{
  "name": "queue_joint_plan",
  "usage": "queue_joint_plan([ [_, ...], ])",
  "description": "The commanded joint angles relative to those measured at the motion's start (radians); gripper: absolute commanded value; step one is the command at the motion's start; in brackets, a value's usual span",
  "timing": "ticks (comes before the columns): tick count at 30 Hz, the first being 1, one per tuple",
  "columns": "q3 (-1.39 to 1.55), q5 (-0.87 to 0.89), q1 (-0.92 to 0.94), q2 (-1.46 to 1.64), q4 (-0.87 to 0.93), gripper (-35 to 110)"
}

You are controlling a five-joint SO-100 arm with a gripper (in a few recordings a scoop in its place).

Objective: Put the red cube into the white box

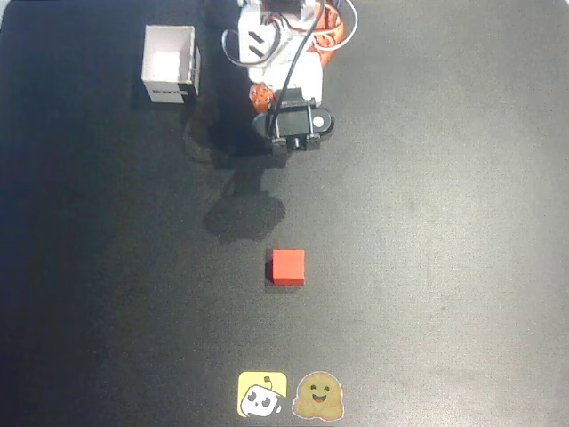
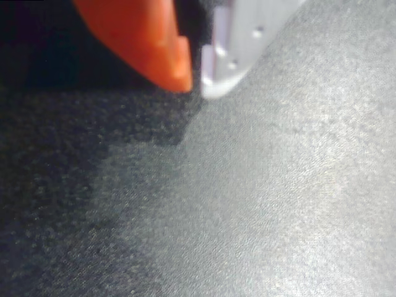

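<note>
The small matte red cube (image 1: 288, 266) sits flat on the dark felt-like worktop (image 1: 444, 222), near the middle, its faces square to the picture edges in the overhead view; it has no long axis. The small square thin-walled white box (image 1: 170, 63) stands upright, mouth up, at the upper left, its dark-labelled side facing down the picture. Bare worktop lies all around the cube, and two cartoon stickers (image 1: 291, 395) lie below it near the bottom edge. The tool (image 2: 197, 79) has its orange and white fingertips pressed together, holding nothing, above bare worktop in the wrist view.
</note>
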Motion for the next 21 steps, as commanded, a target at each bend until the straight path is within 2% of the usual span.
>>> queue_joint_plan([
  [1, -0.003, 0.006, -0.002, 0.005, 0.005, 0],
  [14, -0.061, 0.006, -0.009, -0.041, -0.012, 0],
  [18, -0.281, 0.005, -0.018, -0.417, -0.083, 0],
  [21, -0.532, 0.006, -0.031, -0.695, -0.041, 0],
])
